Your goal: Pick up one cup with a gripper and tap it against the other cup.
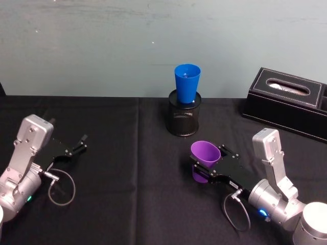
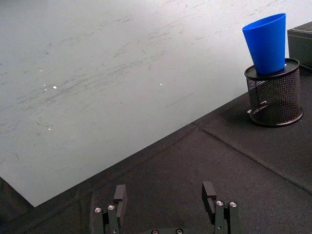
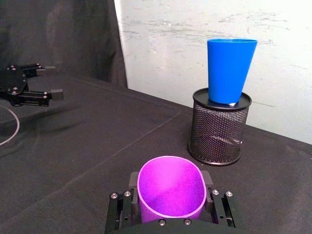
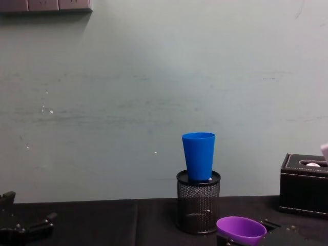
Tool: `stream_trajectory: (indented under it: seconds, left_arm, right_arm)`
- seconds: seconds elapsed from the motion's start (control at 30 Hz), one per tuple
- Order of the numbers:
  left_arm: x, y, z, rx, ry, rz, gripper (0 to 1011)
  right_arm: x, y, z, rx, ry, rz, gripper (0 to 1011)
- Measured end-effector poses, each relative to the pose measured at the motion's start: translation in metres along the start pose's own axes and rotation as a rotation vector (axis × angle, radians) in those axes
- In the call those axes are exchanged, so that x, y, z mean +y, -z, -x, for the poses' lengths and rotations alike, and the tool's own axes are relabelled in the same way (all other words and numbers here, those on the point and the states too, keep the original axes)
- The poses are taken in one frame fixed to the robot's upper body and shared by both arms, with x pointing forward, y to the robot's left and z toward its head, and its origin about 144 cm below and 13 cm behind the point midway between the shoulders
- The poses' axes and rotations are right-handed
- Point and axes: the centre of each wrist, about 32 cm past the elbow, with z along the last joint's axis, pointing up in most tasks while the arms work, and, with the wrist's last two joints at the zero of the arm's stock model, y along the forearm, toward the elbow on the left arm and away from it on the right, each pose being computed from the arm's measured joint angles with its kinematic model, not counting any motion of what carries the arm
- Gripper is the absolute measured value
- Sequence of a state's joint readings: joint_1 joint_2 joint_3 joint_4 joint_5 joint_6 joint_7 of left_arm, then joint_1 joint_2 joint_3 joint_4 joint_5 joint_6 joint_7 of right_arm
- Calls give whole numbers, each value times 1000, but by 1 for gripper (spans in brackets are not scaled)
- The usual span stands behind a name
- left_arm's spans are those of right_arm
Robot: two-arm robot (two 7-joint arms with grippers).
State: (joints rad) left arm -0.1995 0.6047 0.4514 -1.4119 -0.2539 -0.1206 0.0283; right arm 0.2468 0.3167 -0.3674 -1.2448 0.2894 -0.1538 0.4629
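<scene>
We hold the purple cup (image 1: 205,152) in our right gripper (image 1: 208,164), apart from the blue cup (image 1: 187,84).
At left, our left gripper (image 1: 77,145) hangs low over the black cloth (image 1: 127,194), fingers spread and empty. At centre, the blue cup stands upright on the upturned mesh pen holder (image 1: 184,118). Nearer us and slightly right, our right gripper clamps the tilted purple cup.

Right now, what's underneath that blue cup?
A black mesh pen holder: the blue cup stands upright on its upturned base. The holder's inside shows dimly through the mesh. The right gripper holds the purple cup nearby; the left gripper rests open.
</scene>
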Motion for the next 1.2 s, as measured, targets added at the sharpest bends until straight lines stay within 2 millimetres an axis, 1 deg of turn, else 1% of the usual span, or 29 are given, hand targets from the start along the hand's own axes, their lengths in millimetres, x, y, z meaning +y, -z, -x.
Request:
stream_trajectory:
  seconds: [0.43,0.5,0.53,0.6,0.63,0.73,0.77,0.8,1.2]
  left_arm:
    - [0,0,0,0,0,0,1011]
    - [0,0,0,0,0,0,1012]
    - [0,0,0,0,0,0,1011]
    - [0,0,0,0,0,0,1011]
    - [0,0,0,0,0,0,1011]
    - [0,0,0,0,0,0,1011]
    - [0,0,0,0,0,0,1011]
    - [0,0,0,0,0,0,1011]
    - [0,0,0,0,0,0,1011]
  right_arm:
    - [0,0,0,-1,0,-1,738]
    - [0,0,0,-1,0,-1,765]
    - [0,0,0,-1,0,-1,809]
    - [0,0,0,-1,0,0,838]
    - [0,0,0,-1,0,0,885]
    - [0,0,0,-1,0,0,931]
    - [0,0,0,-1,1,0,982]
    - [0,0,0,-1,1,0,994]
    - [0,-1,0,-2,1,0,1003]
